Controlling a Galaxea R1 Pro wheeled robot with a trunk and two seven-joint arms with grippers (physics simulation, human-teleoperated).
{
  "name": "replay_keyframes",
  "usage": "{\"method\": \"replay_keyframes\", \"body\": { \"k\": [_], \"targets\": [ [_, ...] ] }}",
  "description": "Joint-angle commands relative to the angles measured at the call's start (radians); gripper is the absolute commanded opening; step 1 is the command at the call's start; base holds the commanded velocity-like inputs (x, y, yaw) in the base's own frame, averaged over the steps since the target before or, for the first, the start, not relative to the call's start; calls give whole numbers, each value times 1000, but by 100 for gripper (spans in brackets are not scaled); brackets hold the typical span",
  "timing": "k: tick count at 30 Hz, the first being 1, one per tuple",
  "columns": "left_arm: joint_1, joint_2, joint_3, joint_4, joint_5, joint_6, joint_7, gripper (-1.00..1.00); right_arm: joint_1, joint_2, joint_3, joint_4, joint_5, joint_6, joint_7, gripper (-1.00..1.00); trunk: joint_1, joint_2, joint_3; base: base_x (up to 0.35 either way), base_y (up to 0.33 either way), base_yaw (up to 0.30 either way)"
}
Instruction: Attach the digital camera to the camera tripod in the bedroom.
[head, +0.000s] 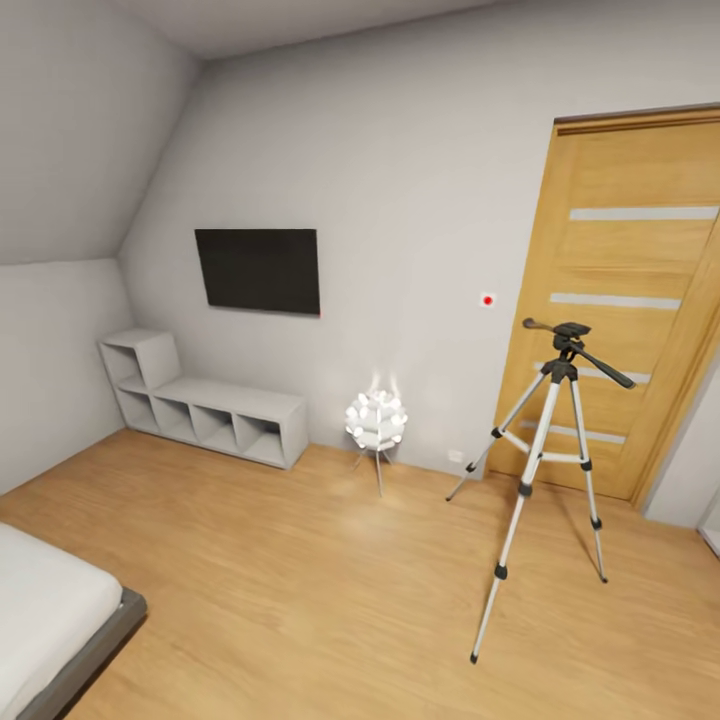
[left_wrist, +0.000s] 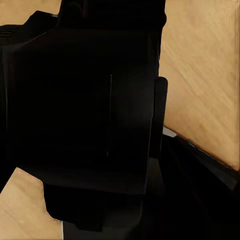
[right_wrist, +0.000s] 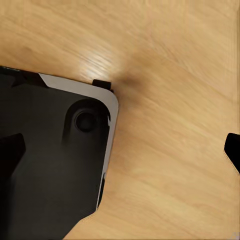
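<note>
Three silver legs splay under the camera tripod (head: 545, 470), black-headed; either tool's state I cannot tell.

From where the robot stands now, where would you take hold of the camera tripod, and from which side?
Probably the camera tripod just under its black head, where the three silver legs meet in one narrow neck. Come from the open floor side toward the camera: the wooden door is behind, the legs splay wide lower down, and the pan handle juts right.

Grey walls (head: 420, 150), plank floor (head: 300, 580), perhaps a TV (head: 258, 270).
</note>
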Motion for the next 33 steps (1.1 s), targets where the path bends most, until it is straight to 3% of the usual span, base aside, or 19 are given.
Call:
{"method": "replay_keyframes", "body": {
  "k": [1,33],
  "targets": [
    [0,0,-9,0,5,0,2,-100,-1,-3,-8,3,11,-7,10,100,1,-1,0,332,0,0],
    [0,0,-9,0,5,-2,2,-100,-1,-3,-9,3,8,-7,4,100,1,-1,0,332,0,0]
  ]
}}
